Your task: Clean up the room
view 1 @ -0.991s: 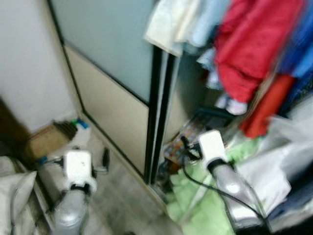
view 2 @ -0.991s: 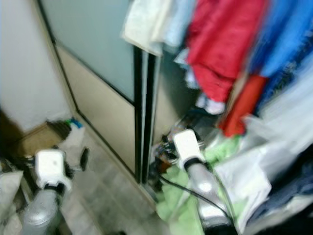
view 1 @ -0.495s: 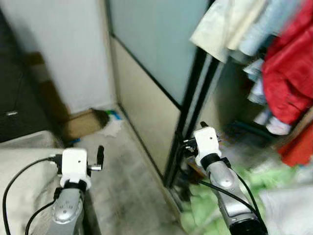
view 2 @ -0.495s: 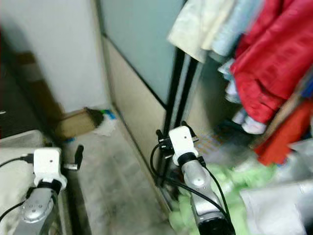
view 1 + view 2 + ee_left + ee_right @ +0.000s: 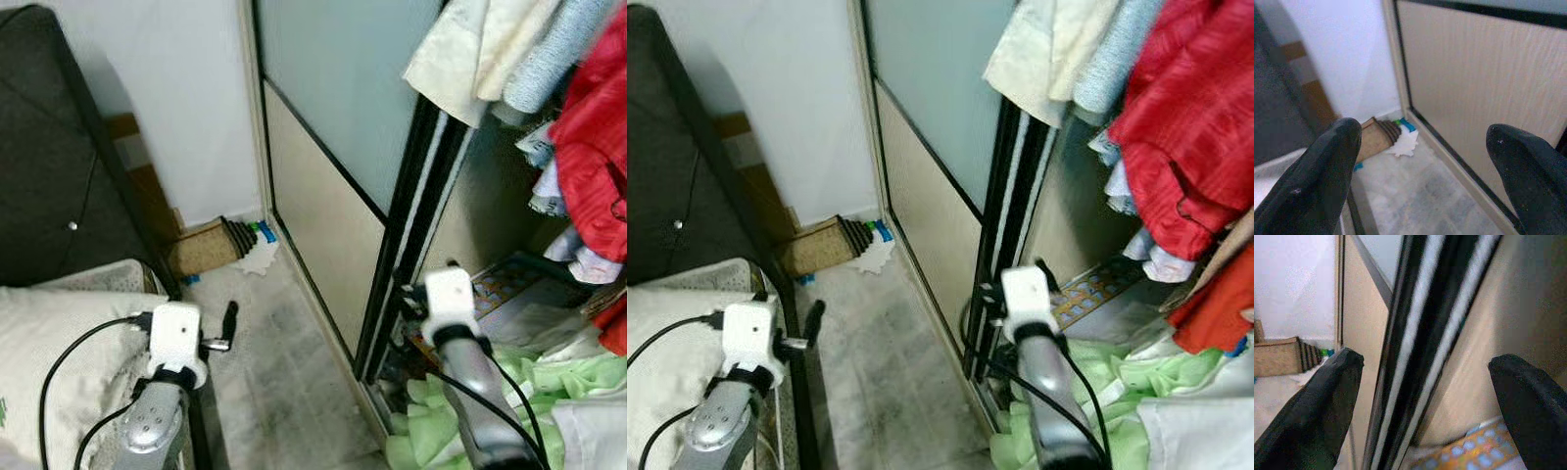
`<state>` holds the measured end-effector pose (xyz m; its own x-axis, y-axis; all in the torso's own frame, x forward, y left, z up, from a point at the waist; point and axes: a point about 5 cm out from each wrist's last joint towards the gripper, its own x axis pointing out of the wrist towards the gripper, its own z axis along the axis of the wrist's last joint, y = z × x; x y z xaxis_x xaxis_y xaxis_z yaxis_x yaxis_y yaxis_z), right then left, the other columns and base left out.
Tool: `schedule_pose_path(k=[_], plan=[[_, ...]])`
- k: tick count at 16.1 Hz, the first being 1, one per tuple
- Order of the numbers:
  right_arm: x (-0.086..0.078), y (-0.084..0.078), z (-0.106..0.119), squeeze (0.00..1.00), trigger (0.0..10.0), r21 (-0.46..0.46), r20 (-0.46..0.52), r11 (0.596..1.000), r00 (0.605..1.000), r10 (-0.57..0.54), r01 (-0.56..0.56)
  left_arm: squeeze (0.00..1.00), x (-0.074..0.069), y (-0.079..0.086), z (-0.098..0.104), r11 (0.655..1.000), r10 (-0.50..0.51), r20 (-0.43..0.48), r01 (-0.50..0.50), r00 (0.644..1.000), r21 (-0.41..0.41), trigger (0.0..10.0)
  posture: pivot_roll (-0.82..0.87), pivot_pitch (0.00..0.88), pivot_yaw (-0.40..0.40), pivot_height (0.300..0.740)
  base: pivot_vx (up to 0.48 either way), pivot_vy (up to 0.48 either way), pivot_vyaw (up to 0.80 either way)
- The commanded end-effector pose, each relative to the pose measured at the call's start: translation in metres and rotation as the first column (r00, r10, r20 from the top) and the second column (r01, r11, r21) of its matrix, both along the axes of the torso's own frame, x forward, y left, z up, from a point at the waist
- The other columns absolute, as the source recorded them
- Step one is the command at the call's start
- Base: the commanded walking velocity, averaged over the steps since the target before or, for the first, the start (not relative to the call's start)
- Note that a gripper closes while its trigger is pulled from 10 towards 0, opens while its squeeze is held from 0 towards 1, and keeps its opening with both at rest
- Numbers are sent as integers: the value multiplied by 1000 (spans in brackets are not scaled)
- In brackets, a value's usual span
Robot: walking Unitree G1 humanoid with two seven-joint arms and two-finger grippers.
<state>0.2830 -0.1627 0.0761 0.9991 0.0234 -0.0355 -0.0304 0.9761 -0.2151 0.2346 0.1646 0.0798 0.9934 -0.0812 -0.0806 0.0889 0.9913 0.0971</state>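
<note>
Item: my left tool (image 5: 1422, 161), fingers spread wide and empty, held above the grey floor (image 5: 284, 362) beside the bed (image 5: 59, 323) with its pale bedding. Item: my right tool (image 5: 1425, 396), fingers likewise spread wide and empty, held just before the black edge of the sliding wardrobe door (image 5: 323, 147), whose upper panel was frosted glass and lower panel beige. Item: a cardboard box (image 5: 204, 250) lay on the floor in the corner where the white wall met the wardrobe, with a crumpled white paper (image 5: 257, 259) touching it and a small green-and-blue object, too small to identify, just beside them. Item: light green fabric (image 5: 460, 431) was heaped on the floor at the open wardrobe, under my right arm. Item: a patterned orange-and-blue mat or box (image 5: 1092, 284) lay inside on the wardrobe floor. Item: hanging clothes above it, comprising a red garment (image 5: 1185, 147), a cream one (image 5: 460, 49) and a pale blue knitted one (image 5: 554, 49).
</note>
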Motion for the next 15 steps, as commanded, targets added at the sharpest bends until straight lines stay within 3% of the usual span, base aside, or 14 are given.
schedule_pose_path(k=[1,3,5,9,15], plan=[[-1,-1,6,0,10000,1,35,1000,999,-16,16,0,3,0,1,1000,-21,-3,21,1000,-1,10000,-16,0,56,740,0,0,0],[-3,-2,5,0,10000,-10,19,998,998,-57,57,0,9,-2,2,999,-33,2,33,999,-3,10000,-38,0,54,740,0,0,0],[-3,2,7,0,10000,-31,14,999,1000,-4,5,0,15,-5,2,1000,-29,13,29,1000,-8,10000,-55,0,26,740,0,0,0],[0,-3,8,0,10000,-88,-3,996,1000,-1,0,0,21,-3,3,1000,-11,36,11,999,-6,10000,-62,0,-35,740,0,0,0],[-5,-2,-3,0,10000,-66,-16,996,998,-59,58,0,17,-7,-7,999,-35,8,36,999,-9,10000,-64,0,16,740,0,0,0]])
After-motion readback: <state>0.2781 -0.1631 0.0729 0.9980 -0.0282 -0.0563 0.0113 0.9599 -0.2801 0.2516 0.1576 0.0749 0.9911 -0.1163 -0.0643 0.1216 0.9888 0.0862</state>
